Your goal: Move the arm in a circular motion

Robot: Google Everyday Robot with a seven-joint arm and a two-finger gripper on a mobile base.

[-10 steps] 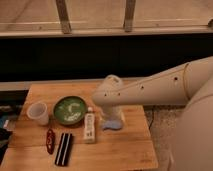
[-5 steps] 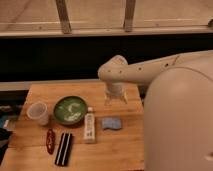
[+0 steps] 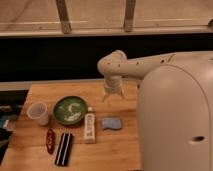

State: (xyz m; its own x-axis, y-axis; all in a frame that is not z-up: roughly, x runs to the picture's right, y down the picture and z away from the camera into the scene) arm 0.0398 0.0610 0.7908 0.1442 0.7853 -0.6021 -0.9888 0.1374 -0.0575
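As we compared this moment with the second before it, we saw that the arm [image 3: 150,62] had drawn back at nearly the same height: its elbow had sat over the middle of the wooden table [image 3: 125,150], and it now stood toward the table's far edge. The gripper [image 3: 113,95] had moved back with it, from well above the blue sponge [image 3: 112,123] to a spot over the bare rear boards, behind the sponge and the white bottle [image 3: 90,127] and apart from both. Its two fingers pointed down and stood apart, holding nothing. Most of that travel fell in the first half of the second, and the last half showed only a small shift. The green bowl [image 3: 70,110], the white cup [image 3: 39,112] and the red [image 3: 50,141] and black [image 3: 63,148] items at the front lay where they had been. We judged this nearly level sweep toward the table's far edge to be one arc of the circle, with the loop not yet closed.
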